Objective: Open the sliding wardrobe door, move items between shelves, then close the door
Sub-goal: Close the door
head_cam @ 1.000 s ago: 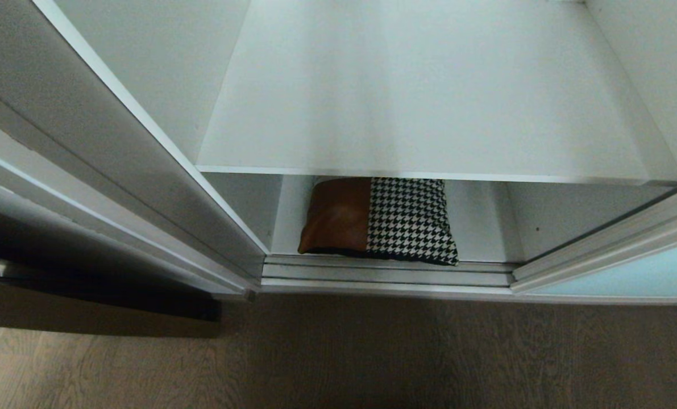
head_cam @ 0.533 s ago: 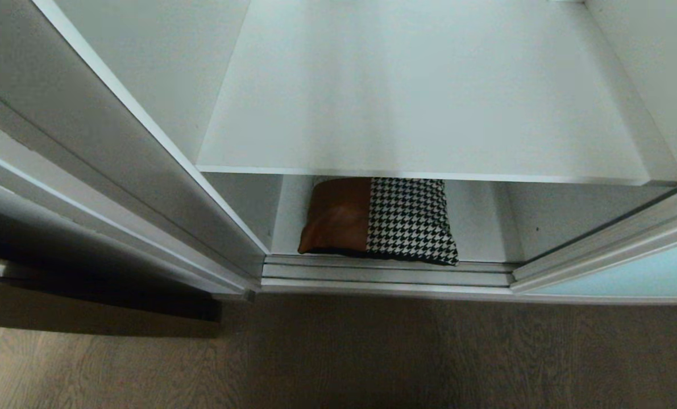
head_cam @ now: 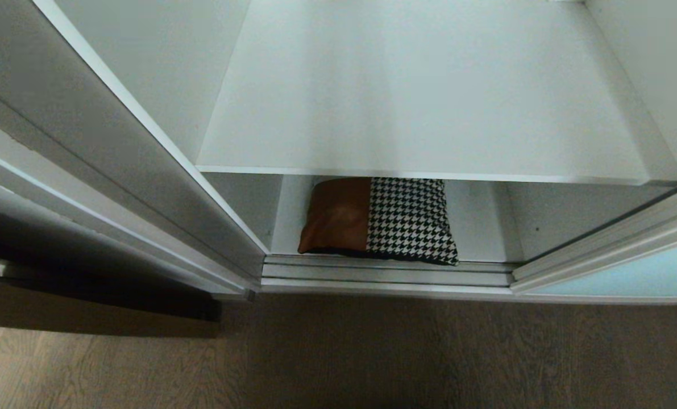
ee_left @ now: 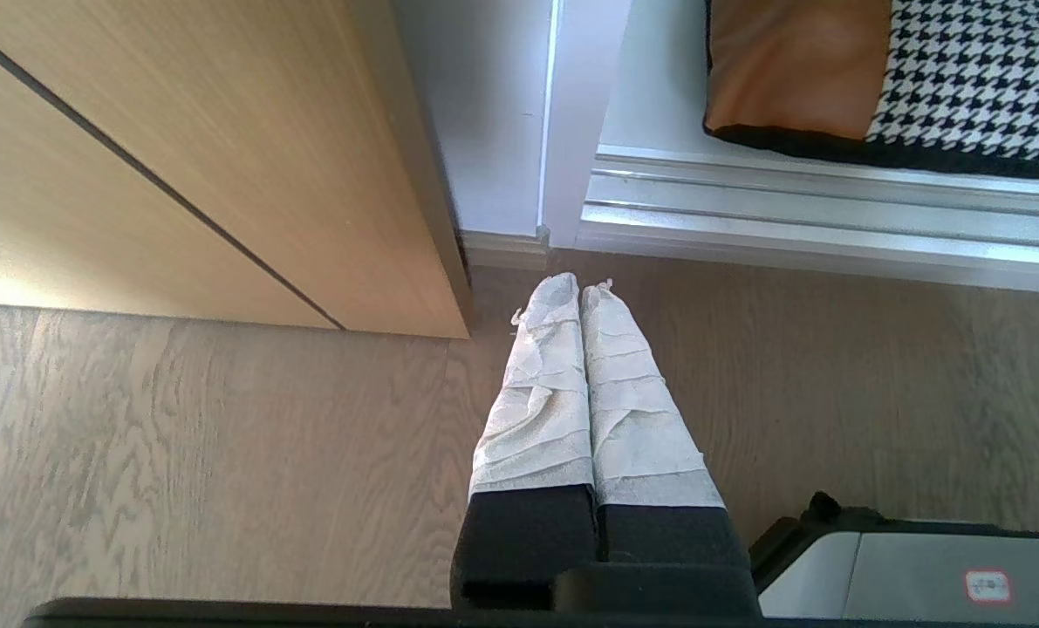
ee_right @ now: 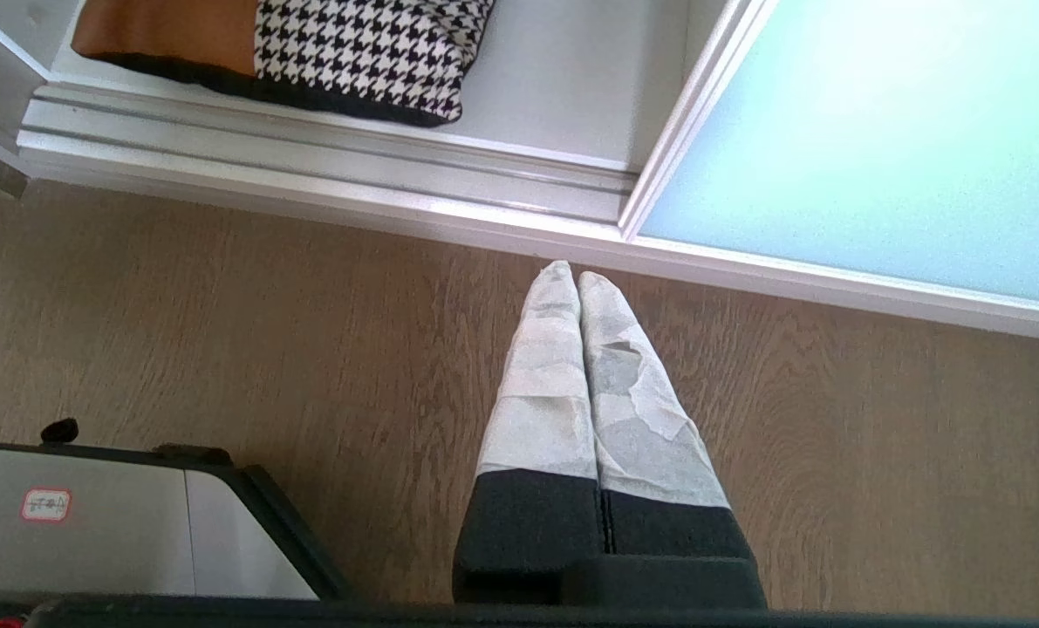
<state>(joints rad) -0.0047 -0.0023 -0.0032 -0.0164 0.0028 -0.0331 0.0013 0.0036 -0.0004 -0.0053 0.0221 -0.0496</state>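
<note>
Both jaws are pressed together, empty: the left gripper [ee_left: 580, 283] and right gripper [ee_right: 569, 272] hang over the wood floor [head_cam: 372, 352]. At the head view's right edge the sliding wardrobe door [head_cam: 628, 278] stands pushed aside. Below the bare upper shelf [head_cam: 418, 113], the cushion [head_cam: 381, 218] lies at centre on the bottom shelf [head_cam: 480, 227], just behind the door track [head_cam: 386, 272].

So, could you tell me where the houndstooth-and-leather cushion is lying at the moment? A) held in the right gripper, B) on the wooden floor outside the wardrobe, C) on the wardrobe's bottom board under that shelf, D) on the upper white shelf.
C: the cushion lies on the bottom board, just behind the door track, beneath the bare upper shelf.
</note>
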